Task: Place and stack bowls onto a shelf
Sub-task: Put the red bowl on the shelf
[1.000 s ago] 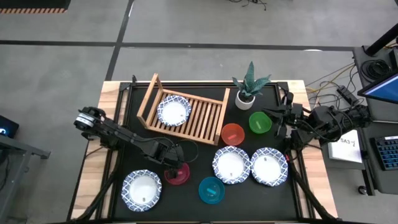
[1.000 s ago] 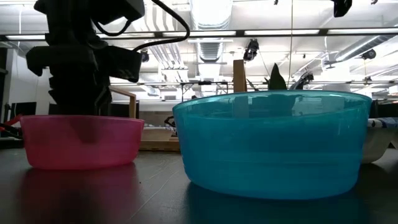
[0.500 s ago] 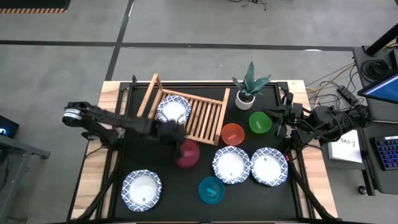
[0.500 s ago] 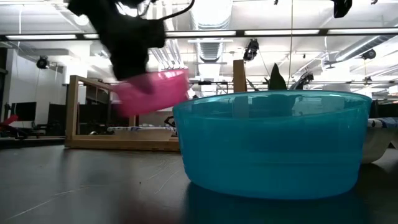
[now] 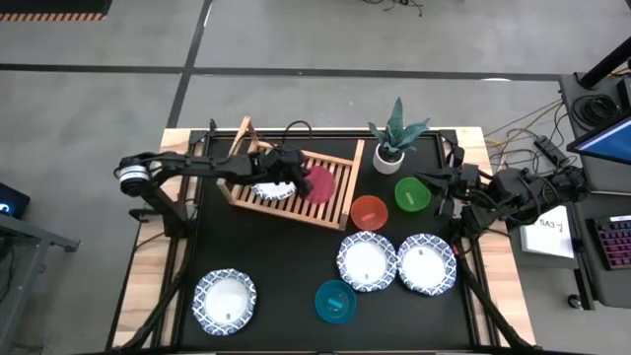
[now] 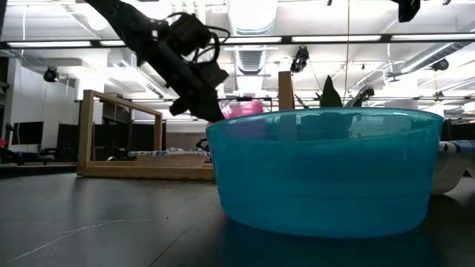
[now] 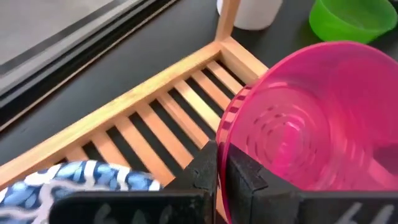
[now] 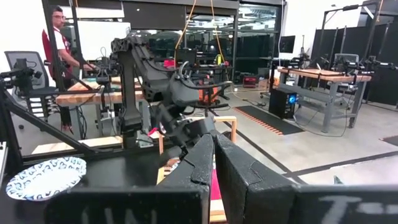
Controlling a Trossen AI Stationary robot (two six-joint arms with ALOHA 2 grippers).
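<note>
While hovering over light wooden slatted shelf (image 5: 292,180) near bench's far edge, left gripper (image 7: 219,163) pinching rim of small pink plastic bowl (image 7: 311,118). Lower level beside blue-rimmed white bowl (image 5: 272,177), then release. Right gripper (image 8: 213,155) pressed together, waiting at right edge.

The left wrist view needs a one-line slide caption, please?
Left hand holding the pink plastic bowl by its rim above the slatted wooden shelf.

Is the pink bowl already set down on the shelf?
Not yet. The left gripper pinches the pink bowl's rim, holding it tilted over the shelf slats.
</note>
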